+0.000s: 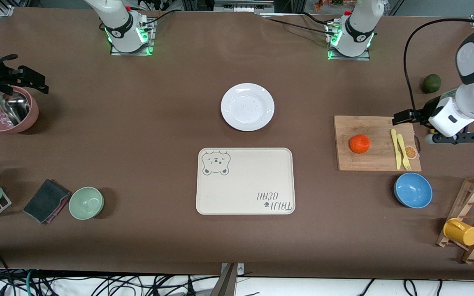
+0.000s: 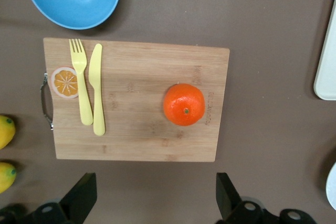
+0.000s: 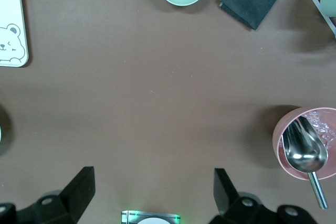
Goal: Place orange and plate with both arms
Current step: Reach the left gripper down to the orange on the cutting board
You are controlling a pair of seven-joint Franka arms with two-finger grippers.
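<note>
Two yellow utensils (image 1: 400,149) beside orange (image 1: 359,143) on board (image 1: 375,164); plate (image 1: 247,107) apart.

— Where did the front camera sit?
— High, facing my bases, taking in the whole table around the tray (image 1: 245,181).
— And your wrist cameras?
— Both looked straight down. My left one hung over the cutting board (image 2: 136,100), beside the tray; my right saw the tray's bear corner (image 3: 10,40), sharing it with the front view.
</note>
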